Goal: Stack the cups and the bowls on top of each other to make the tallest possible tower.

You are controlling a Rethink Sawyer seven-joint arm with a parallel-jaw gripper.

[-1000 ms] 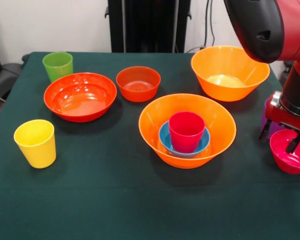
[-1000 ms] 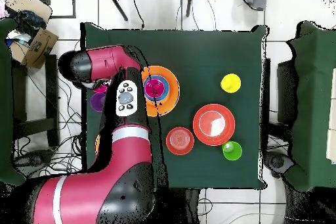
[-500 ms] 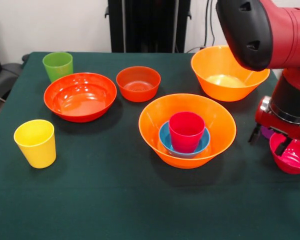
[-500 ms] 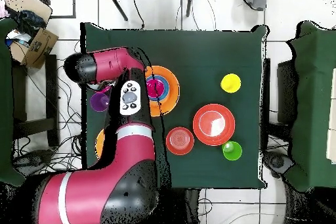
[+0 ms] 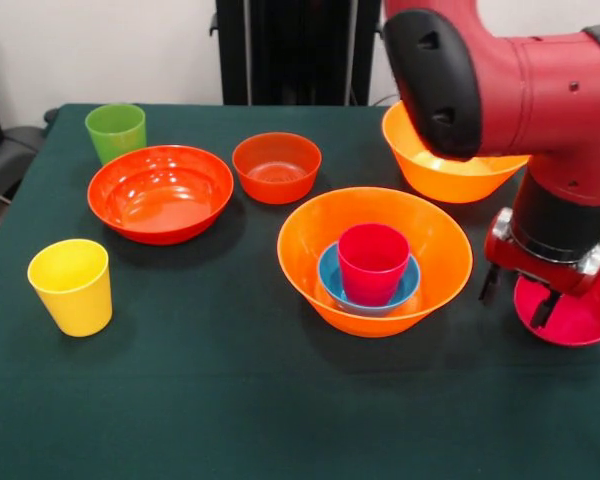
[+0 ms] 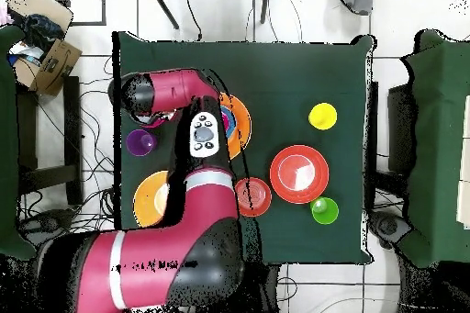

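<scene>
A large orange bowl (image 5: 310, 250) holds a blue bowl (image 5: 332, 278) with a crimson-pink cup (image 5: 373, 262) in it. My gripper (image 5: 513, 297) is open at the right, astride the left rim of the magenta bowl (image 5: 580, 322), one finger inside it. The second large orange bowl (image 5: 425, 165) sits behind, partly hidden by my arm. The wide red-orange bowl (image 5: 160, 192), the small red-orange bowl (image 5: 276, 166), the green cup (image 5: 115, 132) and the yellow cup (image 5: 70, 285) stand to the left. The purple cup (image 6: 139, 142) shows only in the overhead view.
My arm (image 5: 540, 90) hangs over the table's right side and covers part of the tower bowl in the overhead view (image 6: 240, 126). The table's dark green cloth (image 5: 230, 400) runs to the near edge.
My gripper has moved left toward the tower bowl. The magenta bowl's left rim has shifted left with it and the bowl looks tipped. My arm now hides the purple cup in the front view.
</scene>
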